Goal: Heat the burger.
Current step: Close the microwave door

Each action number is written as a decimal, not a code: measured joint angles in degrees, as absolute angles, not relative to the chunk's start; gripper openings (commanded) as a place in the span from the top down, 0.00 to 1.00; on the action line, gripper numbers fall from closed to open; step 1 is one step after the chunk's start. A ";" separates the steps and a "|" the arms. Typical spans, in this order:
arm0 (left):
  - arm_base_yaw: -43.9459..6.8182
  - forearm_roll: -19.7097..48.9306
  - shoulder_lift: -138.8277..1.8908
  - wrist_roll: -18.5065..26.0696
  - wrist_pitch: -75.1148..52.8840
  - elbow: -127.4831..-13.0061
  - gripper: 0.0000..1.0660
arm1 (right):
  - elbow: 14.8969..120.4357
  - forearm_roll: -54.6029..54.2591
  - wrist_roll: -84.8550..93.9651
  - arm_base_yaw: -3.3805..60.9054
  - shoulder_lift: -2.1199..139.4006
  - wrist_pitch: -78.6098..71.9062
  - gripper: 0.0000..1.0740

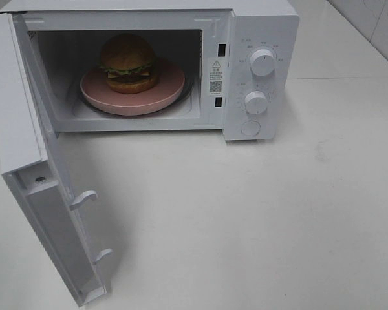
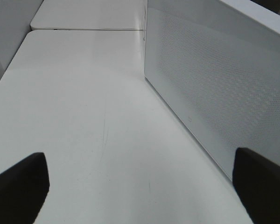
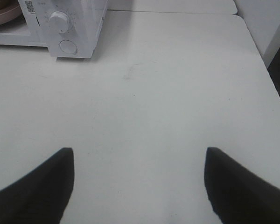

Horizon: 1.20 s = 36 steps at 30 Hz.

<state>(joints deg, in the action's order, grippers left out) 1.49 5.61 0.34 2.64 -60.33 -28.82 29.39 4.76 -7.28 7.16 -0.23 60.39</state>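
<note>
**Microwave**: white, at the top of the exterior frame, front facing the camera. Cavity open.

**Door**: swung fully out, running from the upper left of the frame down to the lower left. Two white latch hooks stick out of its inner edge. The left wrist view shows a white face with a dotted mesh panel, which appears to be this door.

**Burger**: inside the cavity, upper left of centre. Upright, with a brown bun, green lettuce and a cheese layer. It sits on the plate, towards the plate's rear left.

**Plate**: round and pink, flat on the cavity floor. One edge of it also shows in the right wrist view.

**Controls**: upper knob, lower knob and round button, stacked on the panel to the right of the cavity. A small label is on the frame between cavity and panel.

**Counter**: white, carries the microwave. It fills the lower and right parts of the frame, with a faint smudge at right centre.

**Left gripper**: jaws wide apart, nothing between them. Over bare counter, with the mesh face near one black finger. Contact cannot be told.

**Right gripper**: jaws apart, nothing between them. Over bare counter, well apart from the control panel.
</note>
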 measured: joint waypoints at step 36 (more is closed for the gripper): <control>1.49 5.61 0.34 2.64 -60.33 -28.82 0.06 | 29.22 4.76 -7.22 7.16 -0.23 60.39 0.31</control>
